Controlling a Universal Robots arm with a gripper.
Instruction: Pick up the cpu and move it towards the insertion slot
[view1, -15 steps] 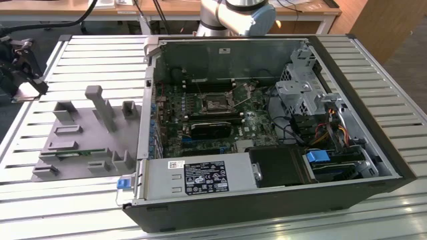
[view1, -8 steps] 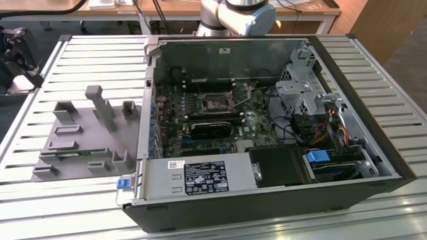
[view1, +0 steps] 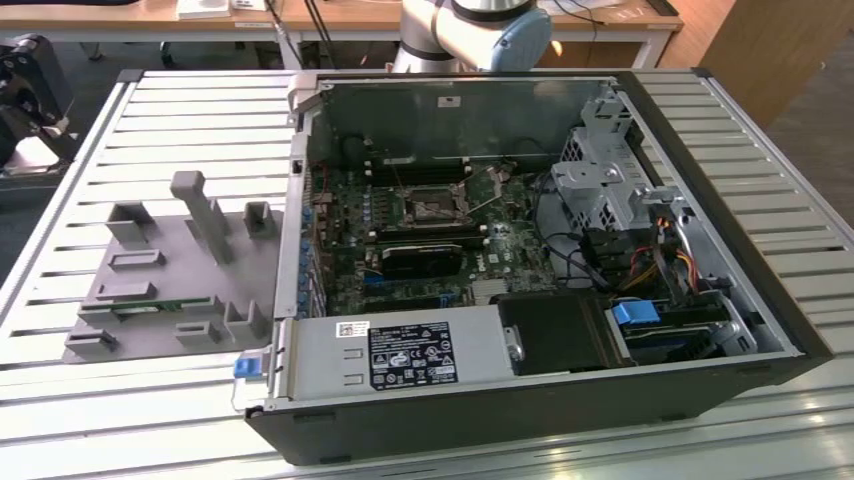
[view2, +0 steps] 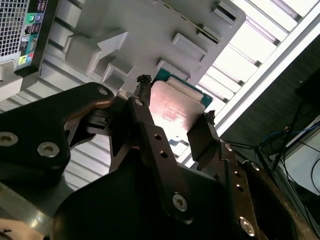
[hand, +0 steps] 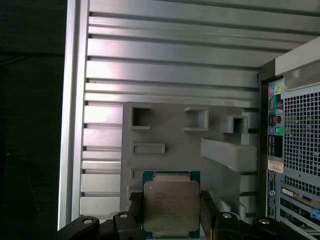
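At grey tray (hand: 165, 135), end effector (hand: 171, 215) clamps cpu (hand: 171, 200); insertion slot (view1: 434, 208) inside case (view1: 534, 425).

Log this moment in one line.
gripper: shut on cpu | cpu: above grey tray | insertion slot: inside open computer case

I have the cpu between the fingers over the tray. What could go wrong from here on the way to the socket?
1. The gripper holds the cpu only by two opposite edges; it could slip or twist.
2. The grey tray has raised posts close by that the fingers could clip.
3. The insertion slot lies deep in the open case, near cables; a collision seems possible.
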